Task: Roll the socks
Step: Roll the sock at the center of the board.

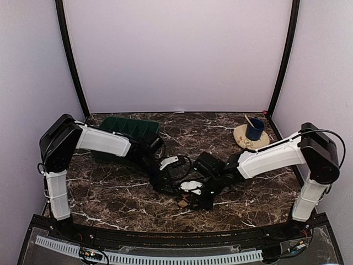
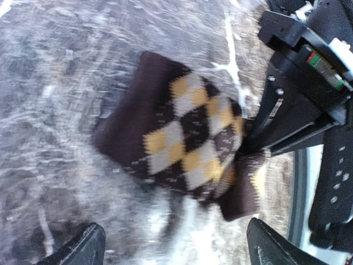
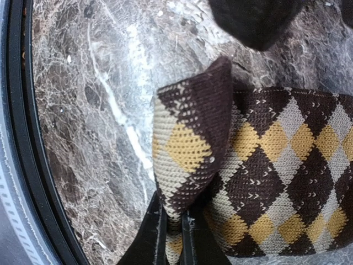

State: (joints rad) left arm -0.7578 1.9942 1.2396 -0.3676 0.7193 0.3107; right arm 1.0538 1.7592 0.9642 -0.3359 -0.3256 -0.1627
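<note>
Checkered sock (image 2: 182,143) lies mid worktop (image 1: 110,193), slightly towards the near edge, where both arms meet. In the top view it is mostly hidden under the wrists.

Left fingers (image 2: 88,245): released and spread wide. The two black tips sit in the bottom corners of the left wrist view. The sock lies beyond them, not between them, with no contact visible.

Right fingers (image 3: 153,243): clenched on a raised fold of the sock. The fold stands up as a pointed peak just above the tips, and the fabric is pinched thin between them.

The sock is knit with a visible stitch texture. It has an argyle pattern of mustard and grey diamonds on dark brown, and one end is a plain dark brown band. It is doubled over into a soft, blocky, lumpy bundle, not a tight roll. The left wrist view is motion-blurred, so the edges are soft.

The worktop is glossy dark brown marble with white veins and a black rim at the near edge.

Green tray (image 1: 129,128) sits far left, partly behind the left arm (image 1: 102,141). It looks like ridged rectangular plastic. A cream plate (image 1: 242,141) sits far right, carrying a blue cup (image 1: 255,130) with a stick leaning in it. Both are well apart from the sock.
</note>
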